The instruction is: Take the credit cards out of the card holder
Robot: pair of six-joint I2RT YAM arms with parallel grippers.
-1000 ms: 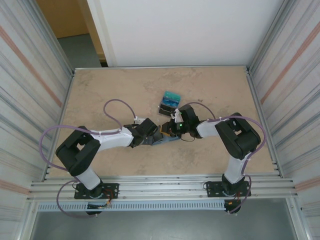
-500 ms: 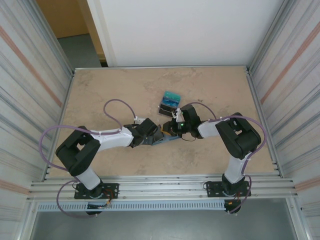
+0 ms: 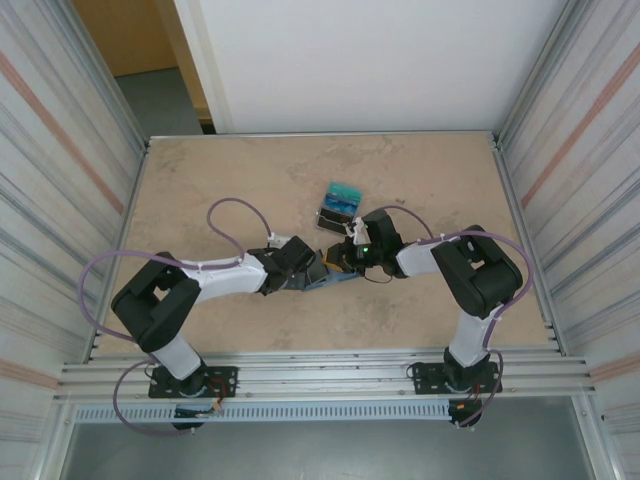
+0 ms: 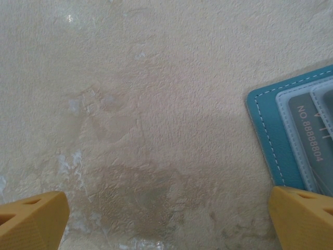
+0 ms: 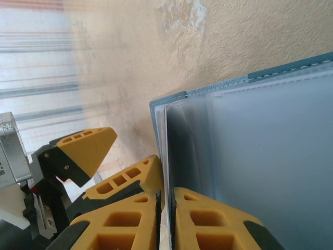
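Right pincer (image 5: 166,208) is nipped narrow on a thin pale edge, which we take for a credit card (image 5: 166,156), rising from the card holder (image 5: 260,156); left pincer (image 4: 166,221) gapes wide beside its corner. If nothing pins the card holder, we fear it drags along, or the credit card slips. It lies flat at the middle of the counter (image 3: 420,170), slots up, long axis left-right.

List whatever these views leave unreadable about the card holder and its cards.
- Top view: card holder mostly hidden under left arm and right arm; card count unreadable.
- Left wrist view: holder and its card cut off by the right edge.
- Right wrist view: right end effector pinches thin sheet; card or flap, unclear.
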